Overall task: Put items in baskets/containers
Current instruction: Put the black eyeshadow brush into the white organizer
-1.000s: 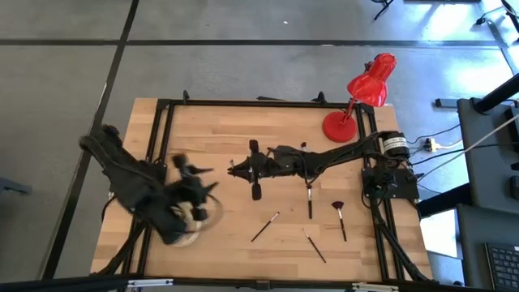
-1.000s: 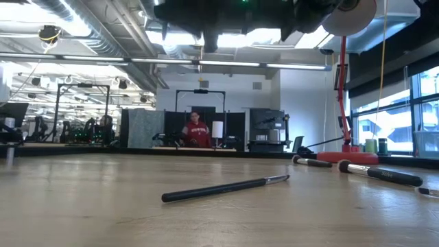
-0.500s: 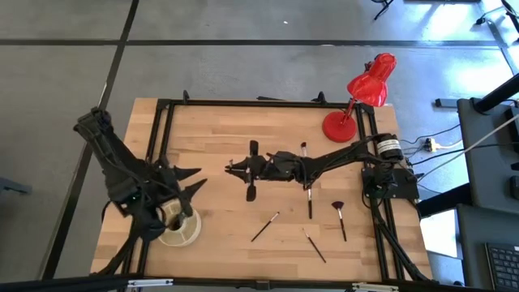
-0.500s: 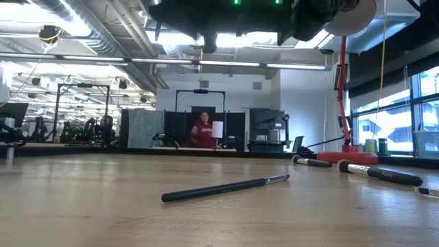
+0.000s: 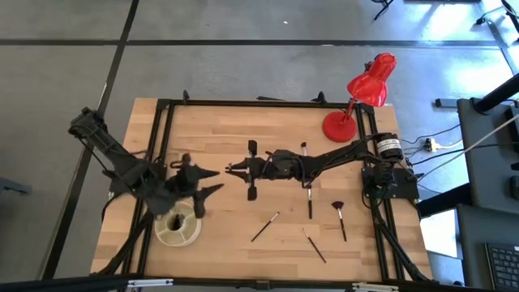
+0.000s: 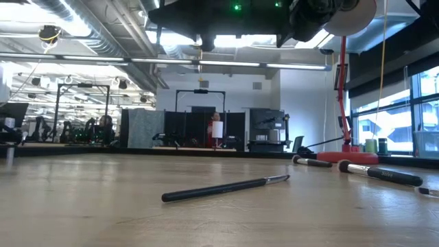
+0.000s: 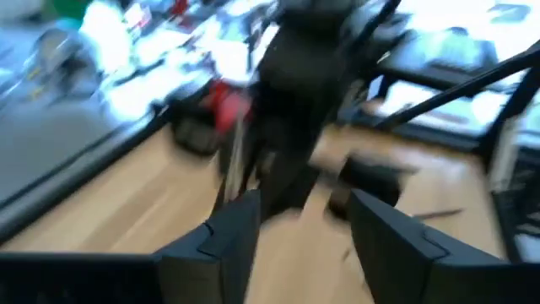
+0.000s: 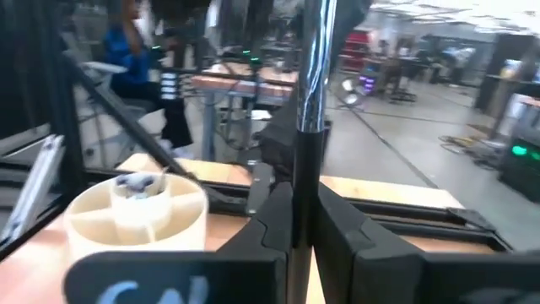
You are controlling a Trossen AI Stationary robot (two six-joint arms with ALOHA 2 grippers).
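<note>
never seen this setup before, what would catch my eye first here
Probably the red desk lamp at the table's far right corner. Next, the two dark arms meeting mid-table: the right gripper is shut on a makeup brush, while the part-open left gripper hangs high over the table, its fingers past the cream-white container near the front left. Four loose brushes lie front right.

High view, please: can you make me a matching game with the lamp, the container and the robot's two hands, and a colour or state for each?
Things:
1. lamp
2. container
3. left hand
4. right hand

Colour or state:
A. shut on a brush
B. red
C. part open
D. cream-white

Pairs: 1-B, 2-D, 3-C, 4-A
</note>
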